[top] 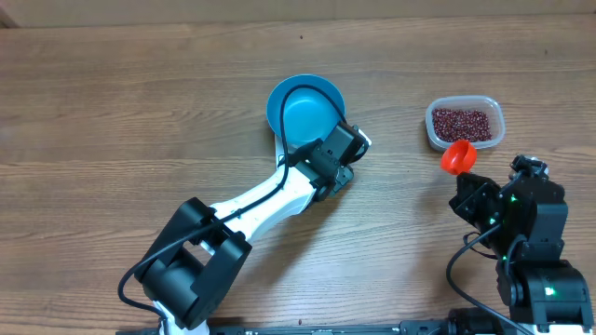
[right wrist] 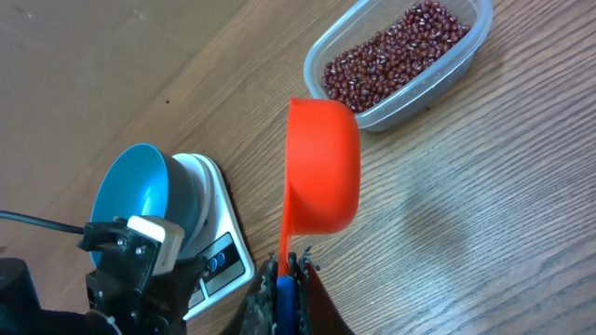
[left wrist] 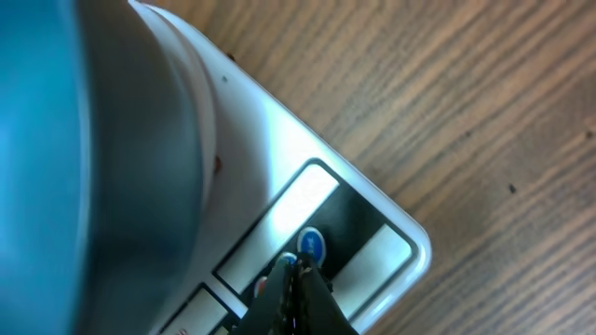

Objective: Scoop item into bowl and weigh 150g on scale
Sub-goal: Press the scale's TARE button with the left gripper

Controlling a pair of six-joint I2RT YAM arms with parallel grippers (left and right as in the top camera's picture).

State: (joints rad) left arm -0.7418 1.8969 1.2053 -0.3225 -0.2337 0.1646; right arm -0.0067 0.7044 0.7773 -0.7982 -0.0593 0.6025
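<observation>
On the wooden tabletop [top: 140, 112] the light blue bowl [top: 307, 116] sits empty on the white scale [right wrist: 219, 200], well to the left of the clear tub [top: 499, 119] holding the maroon beans [top: 461, 122]. My right arm is the nearer one to the beans: they lie just ahead of my right end effector [right wrist: 284, 270], which is clamped on the handle of the orange-red scoop [top: 457, 156], its long axis pointing roughly toward the tub. My left end effector [left wrist: 296, 274] is closed and empty, its tips at the scale's blue button; whether they touch it I cannot tell.
</observation>
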